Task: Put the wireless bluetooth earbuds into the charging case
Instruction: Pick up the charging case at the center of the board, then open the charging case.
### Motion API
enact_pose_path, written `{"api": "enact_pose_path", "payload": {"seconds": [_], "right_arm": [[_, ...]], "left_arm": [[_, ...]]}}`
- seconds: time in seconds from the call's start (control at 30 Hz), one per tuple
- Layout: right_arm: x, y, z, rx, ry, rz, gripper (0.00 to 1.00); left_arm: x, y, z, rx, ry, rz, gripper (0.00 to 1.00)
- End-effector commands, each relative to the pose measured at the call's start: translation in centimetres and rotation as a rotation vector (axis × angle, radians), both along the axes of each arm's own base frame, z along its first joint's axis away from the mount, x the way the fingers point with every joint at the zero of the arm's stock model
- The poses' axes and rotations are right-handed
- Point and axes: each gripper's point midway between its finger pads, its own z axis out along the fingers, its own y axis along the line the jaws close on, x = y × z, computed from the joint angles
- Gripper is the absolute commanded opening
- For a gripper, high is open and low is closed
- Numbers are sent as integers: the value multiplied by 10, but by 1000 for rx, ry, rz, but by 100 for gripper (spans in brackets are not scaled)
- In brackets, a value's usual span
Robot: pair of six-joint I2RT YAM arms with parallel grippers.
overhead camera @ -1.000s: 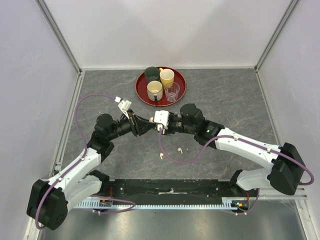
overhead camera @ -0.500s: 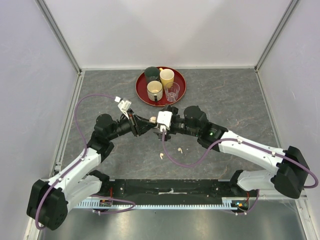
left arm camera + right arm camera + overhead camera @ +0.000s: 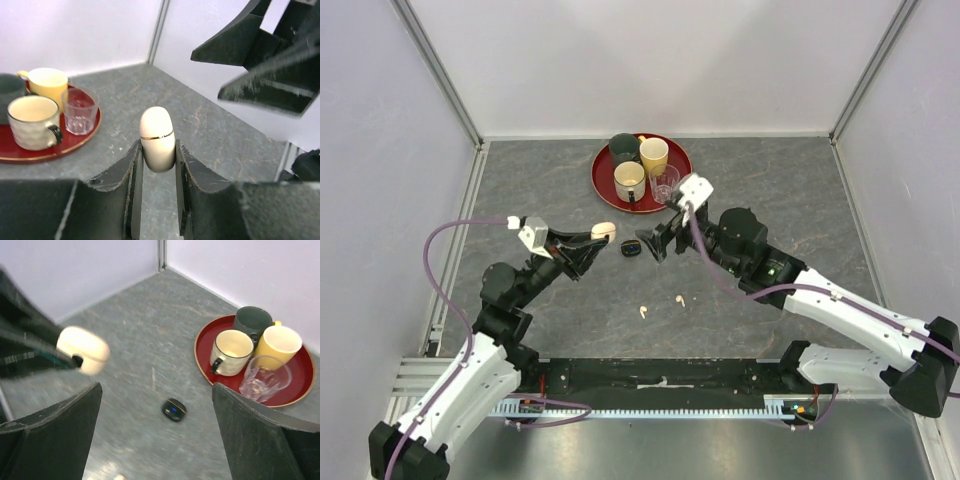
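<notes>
The left end effector (image 3: 595, 243) is closed on a cream-white oval charging case (image 3: 157, 137) with a thin gold band around its middle. In the left wrist view, the two black fingers (image 3: 131, 170) press against opposite sides of the case, and its rounded end projects beyond the fingertips. The lid seam appears shut. The case is held above the grey stone-patterned bench (image 3: 790, 200), not resting on it.

The right end effector (image 3: 653, 245) faces the left one from just beside it. Its jaws are spread wide and nothing is between them.

A small black rounded object (image 3: 174, 410) with a blue spot lies on the bench between the two end effectors. What it is cannot be determined.

One cream-white short-stemmed earbud (image 3: 643, 311) lies on the bench nearer the arm bases. A second cream-white earbud (image 3: 679, 299) lies close to its right. The two are apart from each other and well apart from the held case. No black earbuds can be made out.

A round red tray (image 3: 603, 190) stands at the far side of the bench. It carries a dark green mug (image 3: 623, 147), a yellow mug (image 3: 654, 155), a cream mug with a dark handle (image 3: 629, 180) and a clear glass tumbler (image 3: 664, 183), all upright.
</notes>
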Motion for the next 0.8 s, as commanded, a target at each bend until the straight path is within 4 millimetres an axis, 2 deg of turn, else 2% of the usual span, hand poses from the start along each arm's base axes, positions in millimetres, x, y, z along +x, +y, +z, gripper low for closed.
{"api": "enact_pose_path", "payload": {"seconds": [0.0,0.07,0.1,0.17,0.2,0.27,0.33,0.4,0.5,0.77], "right_arm": [[4,1,56,355,268,-100,98],[3,9,62,427,359,-83,98],[-3,16,74,519,465,-29,98],[-9,29,83,598,581,60,98],[-13,34,83,661,706,99,98],[-12,43,82,731,814,149,98],[-16,48,73,768,920,206,98],[-10,53,56,777,1003,193,96],[-12,61,42,781,1114,212,96],[-15,64,28,835,1271,203,95]], "left_arm": [[1,15,26,30,-203,93,2],[-5,11,28,48,-256,58,2],[-8,10,34,44,-293,45,2],[-14,3,34,63,-339,-2,2],[-14,1,36,63,-356,-12,2],[-16,-3,38,73,-375,-39,2],[-15,-7,39,85,-382,-64,2],[-15,-10,38,88,-383,-80,2],[-16,-11,43,77,-398,-87,2],[-15,-7,46,64,-415,-54,2]]}}
